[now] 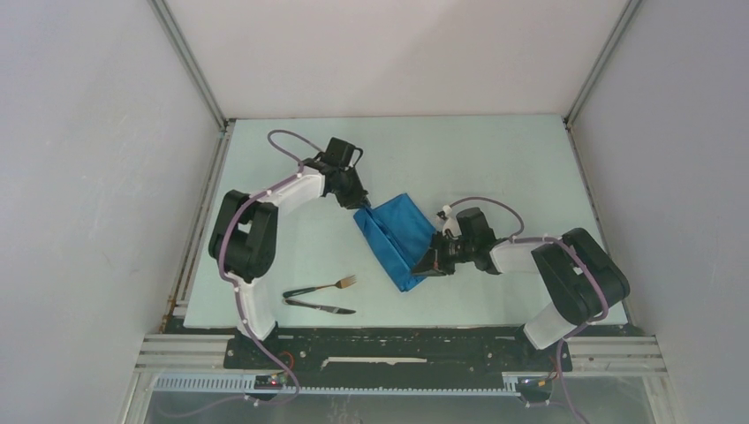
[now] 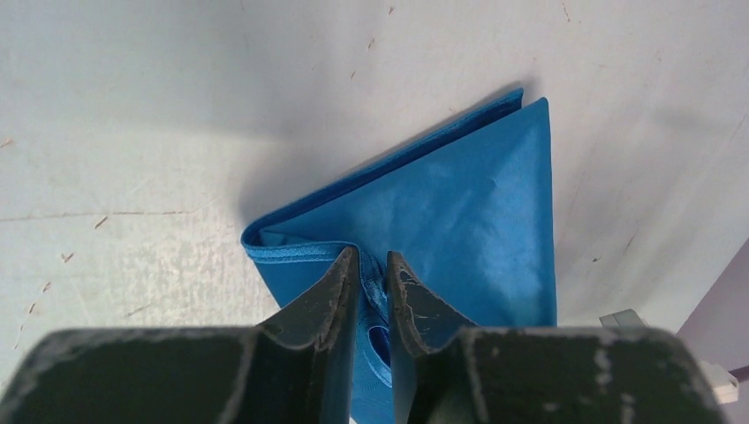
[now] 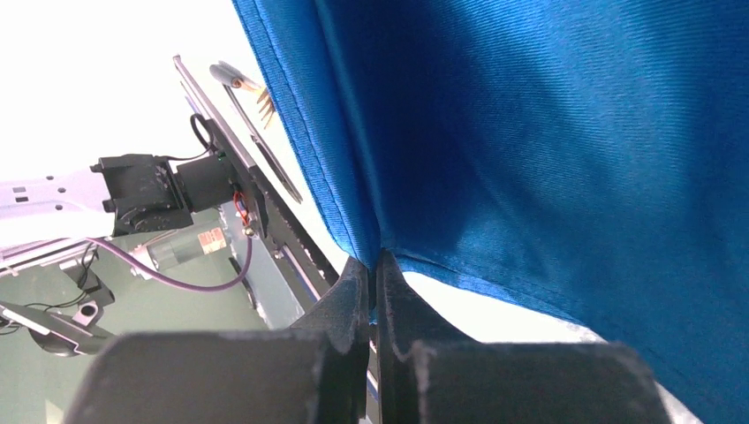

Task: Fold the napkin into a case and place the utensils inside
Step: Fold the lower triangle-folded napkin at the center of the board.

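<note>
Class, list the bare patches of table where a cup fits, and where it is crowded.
Bare: the table's far strip beyond the napkin, and the patch between napkin and fork. Crowded: mid-table, where left gripper and right gripper pinch the napkin; near-left, fork and knife.

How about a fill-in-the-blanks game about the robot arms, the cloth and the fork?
1. The napkin is the colour ____.
2. The left gripper and the right gripper are both shut on the ____.
3. Right beside the fork on the table lies a ____.
Missing words: blue; napkin; knife.
</note>
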### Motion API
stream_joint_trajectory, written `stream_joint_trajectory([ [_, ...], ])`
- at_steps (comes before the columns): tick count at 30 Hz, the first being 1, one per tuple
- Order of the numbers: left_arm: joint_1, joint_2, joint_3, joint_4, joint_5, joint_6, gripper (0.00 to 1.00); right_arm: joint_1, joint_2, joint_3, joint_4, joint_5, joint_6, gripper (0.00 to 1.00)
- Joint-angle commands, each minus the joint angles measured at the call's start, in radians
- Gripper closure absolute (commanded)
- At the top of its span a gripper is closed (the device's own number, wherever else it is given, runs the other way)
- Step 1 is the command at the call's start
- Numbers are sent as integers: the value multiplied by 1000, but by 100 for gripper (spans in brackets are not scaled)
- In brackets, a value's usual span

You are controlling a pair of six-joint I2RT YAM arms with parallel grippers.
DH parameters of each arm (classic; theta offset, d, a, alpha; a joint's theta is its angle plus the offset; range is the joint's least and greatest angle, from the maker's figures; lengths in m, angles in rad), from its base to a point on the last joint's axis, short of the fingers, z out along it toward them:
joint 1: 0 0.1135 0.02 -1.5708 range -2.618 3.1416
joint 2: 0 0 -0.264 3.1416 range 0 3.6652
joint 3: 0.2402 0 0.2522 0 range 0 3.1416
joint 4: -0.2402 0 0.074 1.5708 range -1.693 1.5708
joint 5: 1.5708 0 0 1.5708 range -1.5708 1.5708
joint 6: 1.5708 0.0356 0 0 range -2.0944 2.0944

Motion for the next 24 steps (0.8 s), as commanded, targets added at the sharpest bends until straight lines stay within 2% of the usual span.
stream_joint_trajectory([
  [1, -7, 35, 66, -3, -18, -17, 78, -29, -5, -7, -14, -25, -57, 100],
  [18, -19, 156, 177, -28, -29, -7, 78, -59, 32, -6, -27, -9, -99, 100],
  [24, -20, 178, 196, -30, -23, -8, 77, -62, 29, 25, -79, 17, -124, 100],
])
